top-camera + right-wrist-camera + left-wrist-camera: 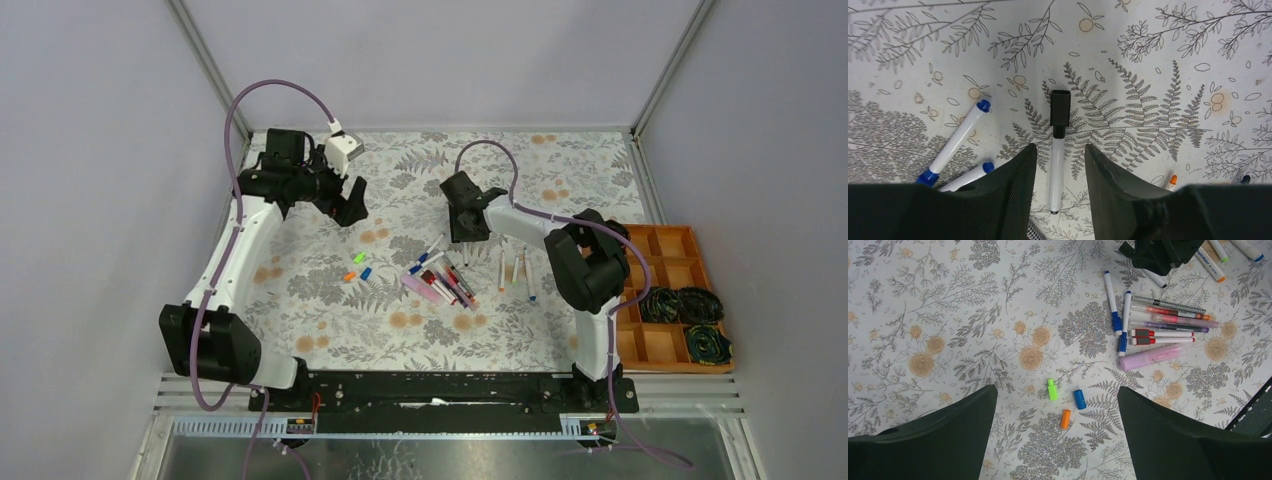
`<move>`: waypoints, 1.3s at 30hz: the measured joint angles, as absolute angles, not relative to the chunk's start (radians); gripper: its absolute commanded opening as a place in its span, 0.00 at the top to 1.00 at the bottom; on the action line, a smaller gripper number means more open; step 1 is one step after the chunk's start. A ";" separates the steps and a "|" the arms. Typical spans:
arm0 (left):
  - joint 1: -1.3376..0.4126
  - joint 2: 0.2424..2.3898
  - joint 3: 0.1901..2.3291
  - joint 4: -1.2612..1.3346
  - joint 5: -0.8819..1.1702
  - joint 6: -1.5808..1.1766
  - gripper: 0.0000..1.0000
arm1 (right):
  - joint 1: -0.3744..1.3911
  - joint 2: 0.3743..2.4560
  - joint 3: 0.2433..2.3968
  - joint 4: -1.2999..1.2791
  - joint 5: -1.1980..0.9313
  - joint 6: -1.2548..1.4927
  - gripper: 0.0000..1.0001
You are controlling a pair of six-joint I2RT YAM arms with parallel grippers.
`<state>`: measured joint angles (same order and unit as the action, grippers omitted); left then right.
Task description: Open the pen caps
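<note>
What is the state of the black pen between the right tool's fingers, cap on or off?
Cap on: the black cap covers the end of the pen, no tip showing.

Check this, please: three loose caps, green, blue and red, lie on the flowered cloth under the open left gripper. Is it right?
No, the third is an orange cap, not red. The left wrist view shows it beside the green cap and the blue cap on the flowered cloth under the open left gripper.
</note>
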<state>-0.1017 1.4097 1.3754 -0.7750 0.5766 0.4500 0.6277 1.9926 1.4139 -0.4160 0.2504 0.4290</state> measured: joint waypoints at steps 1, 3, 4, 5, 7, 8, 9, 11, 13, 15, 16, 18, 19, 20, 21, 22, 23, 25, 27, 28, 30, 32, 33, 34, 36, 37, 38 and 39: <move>-0.102 1.413 1.375 -0.777 0.577 0.447 0.02 | 0.627 2.001 1.414 -0.419 0.251 0.427 0.55; -0.102 1.415 1.375 -0.780 0.579 0.442 0.01 | 0.627 2.014 1.414 -0.422 0.251 0.423 0.57; -0.102 1.414 1.375 -0.780 0.580 0.439 0.01 | 0.628 2.017 1.414 -0.421 0.251 0.422 0.59; -0.102 1.414 1.376 -0.780 0.580 0.435 0.01 | 0.628 2.019 1.413 -0.421 0.251 0.422 0.60; -0.102 1.414 1.376 -0.780 0.580 0.432 0.01 | 0.628 2.019 1.409 -0.415 0.251 0.421 0.63; -0.102 1.414 1.376 -0.780 0.580 0.432 0.01 | 0.628 2.019 1.406 -0.410 0.250 0.420 0.66; -0.102 1.414 1.375 -0.780 0.581 0.432 0.02 | 0.628 2.019 1.401 -0.406 0.250 0.419 0.69; -0.102 1.414 1.376 -0.783 0.584 0.432 0.01 | 0.628 2.019 1.388 -0.398 0.249 0.417 0.75; -0.102 1.414 1.376 -0.784 0.591 0.432 0.01 | 0.628 2.018 1.375 -0.383 0.245 0.414 0.77; -0.102 1.414 1.375 -0.786 0.603 0.432 0.01 | 0.628 2.017 1.369 -0.367 0.241 0.408 0.83; -0.102 1.414 1.375 -0.786 0.604 0.432 0.01 | 0.628 2.017 1.369 -0.366 0.241 0.407 0.90; -0.106 1.414 1.373 -0.786 0.605 0.432 0.01 | 0.628 2.016 1.369 -0.360 0.234 0.395 1.00; -0.112 1.414 1.369 -0.786 0.605 0.432 0.01 | 0.627 2.016 1.369 -0.358 0.229 0.390 1.00; -0.116 1.414 1.362 -0.786 0.606 0.433 0.01 | 0.627 2.015 1.369 -0.356 0.222 0.385 1.00; -0.123 1.414 1.353 -0.786 0.606 0.437 0.01 | 0.627 2.013 1.368 -0.355 0.214 0.381 1.00; -0.131 1.414 1.340 -0.786 0.608 0.441 0.01 | 0.627 2.009 1.365 -0.354 0.202 0.374 1.00; -0.141 1.414 1.328 -0.787 0.610 0.446 0.01 | 0.626 2.002 1.362 -0.357 0.184 0.369 1.00; -0.167 1.413 1.297 -0.788 0.618 0.465 0.01 | 0.626 1.980 1.360 -0.368 0.133 0.355 1.00; -0.196 1.410 1.265 -0.788 0.632 0.493 0.01 | 0.625 1.942 1.359 -0.379 0.057 0.340 1.00; -0.209 1.406 1.250 -0.790 0.643 0.514 0.01 | 0.624 1.916 1.359 -0.383 0.004 0.334 1.00; -0.234 1.392 1.216 -0.802 0.674 0.570 0.01 | 0.622 1.860 1.359 -0.384 -0.107 0.328 1.00; -0.263 1.372 1.187 -0.823 0.702 0.630 0.02 | 0.621 1.798 1.360 -0.382 -0.256 0.326 1.00; -0.274 1.366 1.180 -0.831 0.711 0.652 0.01 | 0.621 1.779 1.360 -0.381 -0.315 0.326 1.00; -0.289 1.359 1.175 -0.840 0.722 0.677 0.01 | 0.620 1.759 1.361 -0.380 -0.406 0.326 1.00; -0.318 1.349 1.175 -0.854 0.740 0.720 0.01 | 0.621 1.746 1.361 -0.378 -0.542 0.328 1.00; -0.331 1.345 1.175 -0.860 0.748 0.741 0.02 | 0.621 1.747 1.361 -0.377 -0.617 0.330 1.00; -0.343 1.340 1.175 -0.865 0.756 0.758 0.01 | 0.622 1.748 1.361 -0.378 -0.680 0.333 1.00; -0.355 1.336 1.175 -0.870 0.762 0.773 0.03 | 0.623 1.749 1.361 -0.379 -0.725 0.335 1.00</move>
<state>-0.3546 1.3361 1.1748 -0.8703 0.7620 0.7727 0.6228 1.7493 1.3609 -0.3794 -0.7254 0.3347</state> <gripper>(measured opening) 0.986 0.034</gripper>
